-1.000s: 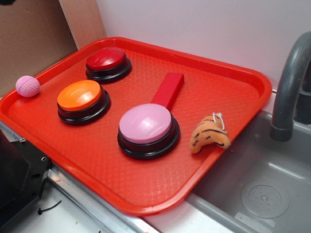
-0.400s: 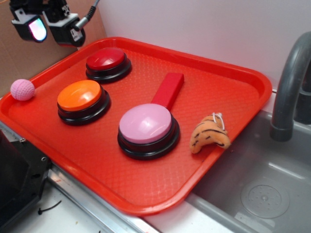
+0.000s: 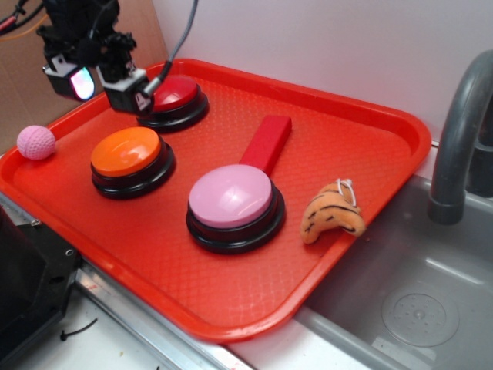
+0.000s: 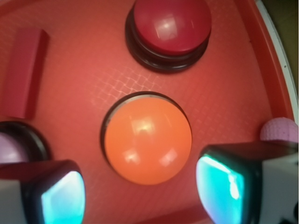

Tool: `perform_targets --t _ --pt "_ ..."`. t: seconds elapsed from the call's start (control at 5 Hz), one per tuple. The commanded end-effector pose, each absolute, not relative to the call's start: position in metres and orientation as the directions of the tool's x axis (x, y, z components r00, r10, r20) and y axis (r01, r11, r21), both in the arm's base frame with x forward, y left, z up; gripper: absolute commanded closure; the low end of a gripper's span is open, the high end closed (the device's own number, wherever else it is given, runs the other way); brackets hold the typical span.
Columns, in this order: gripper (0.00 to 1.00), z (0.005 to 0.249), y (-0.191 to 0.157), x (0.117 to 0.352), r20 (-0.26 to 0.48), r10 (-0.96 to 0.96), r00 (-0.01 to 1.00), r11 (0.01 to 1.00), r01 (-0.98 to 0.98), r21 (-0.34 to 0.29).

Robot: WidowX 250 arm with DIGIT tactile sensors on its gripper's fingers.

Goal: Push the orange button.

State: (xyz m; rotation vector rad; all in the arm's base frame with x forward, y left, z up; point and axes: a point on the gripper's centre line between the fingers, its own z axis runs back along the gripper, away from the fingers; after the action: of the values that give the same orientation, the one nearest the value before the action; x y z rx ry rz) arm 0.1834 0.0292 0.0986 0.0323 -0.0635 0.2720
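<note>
Above the tray's back-left corner we see our tool (image 3: 98,86) hanging open, gripping nothing. Its wrist view looks straight down between the glowing fingers (image 4: 63,198) onto the orange button (image 4: 147,140), with the red button (image 4: 170,25) beyond. Only the exterior view shows the striped toy (image 3: 333,213).

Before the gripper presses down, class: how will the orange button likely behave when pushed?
The orange button sits on a wide black base, so it probably won't tip. Its glossy domed cap may let fingers slide off-centre. It likely feels rigid.
</note>
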Motion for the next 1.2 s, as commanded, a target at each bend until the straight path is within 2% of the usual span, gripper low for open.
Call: perform_targets --t 0.0,0.6,1.0 --pt "0.0 0.079 0.035 0.194 0.103 0.212 0.972 0.974 -0.219 0.054" --pt "0.0 0.055 0.042 0.197 0.035 0.208 0.978 0.976 -0.21 0.051" --pt "0.0 0.065 0.046 0.196 0.038 0.208 0.977 0.977 -0.21 0.046"
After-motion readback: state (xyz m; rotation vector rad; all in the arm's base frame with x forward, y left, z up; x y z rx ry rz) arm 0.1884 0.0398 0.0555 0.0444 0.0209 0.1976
